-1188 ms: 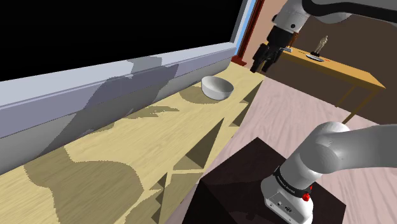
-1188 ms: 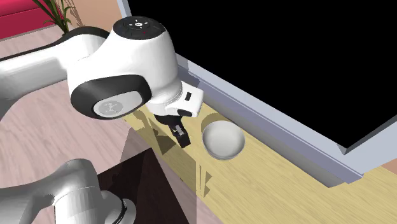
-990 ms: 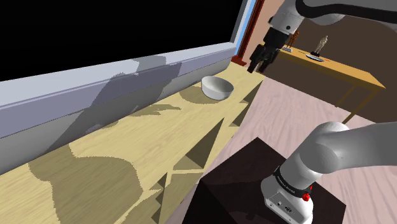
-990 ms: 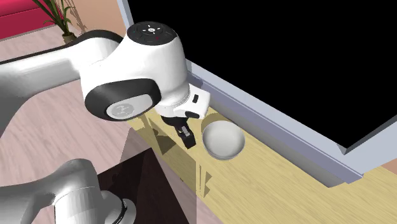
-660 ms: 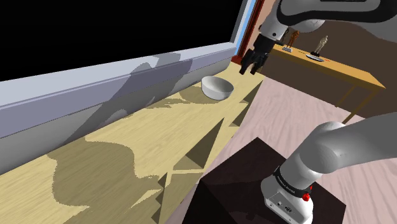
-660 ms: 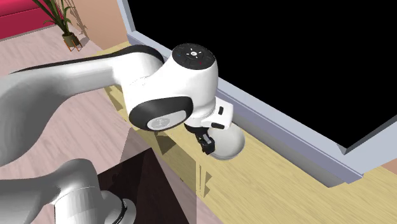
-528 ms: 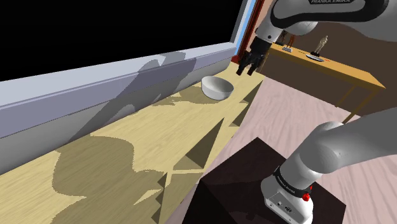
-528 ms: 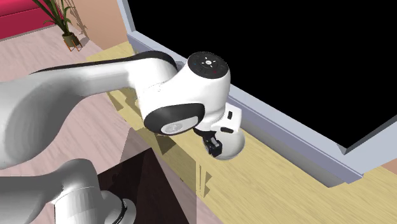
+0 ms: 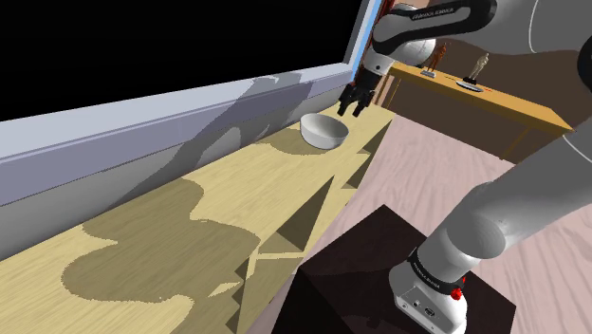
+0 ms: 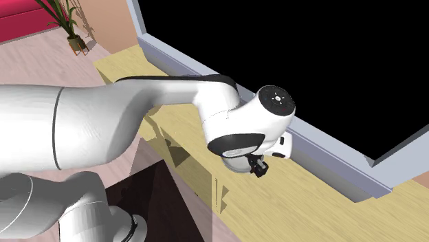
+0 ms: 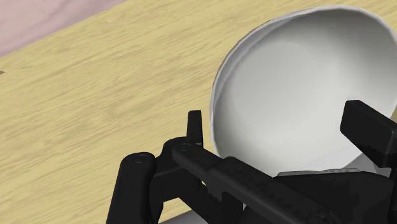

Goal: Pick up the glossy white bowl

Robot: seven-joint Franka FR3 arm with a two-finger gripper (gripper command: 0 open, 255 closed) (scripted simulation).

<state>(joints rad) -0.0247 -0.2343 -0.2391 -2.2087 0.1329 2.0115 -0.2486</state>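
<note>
The white bowl point(image 9: 323, 130) stands upright near the far end of the light wooden tabletop point(image 9: 228, 199). My black gripper point(image 9: 353, 102) hangs just above the bowl's far rim. In the wrist view the bowl point(image 11: 299, 83) lies close below the gripper point(image 11: 280, 127), which is open. One finger point(image 11: 194, 125) is outside the rim over the wood, and the other finger point(image 11: 368, 130) is over the bowl's hollow. Neither touches the bowl. In the second exterior view the gripper point(image 10: 259, 167) pokes out under the arm's white joint, which hides the bowl.
A grey window ledge point(image 9: 190, 114) with a black area behind it runs along the table's far side. A wooden side table point(image 9: 503, 104) with small figurines stands beyond the table's end. The dark stand point(image 9: 379, 275) is by the near edge. A potted plant point(image 10: 65, 20) stands on the floor.
The arm has swung toward the window, carrying the gripper left and down in the shoulder view to just above the bowl. In the second exterior view the arm now covers the bowl.
</note>
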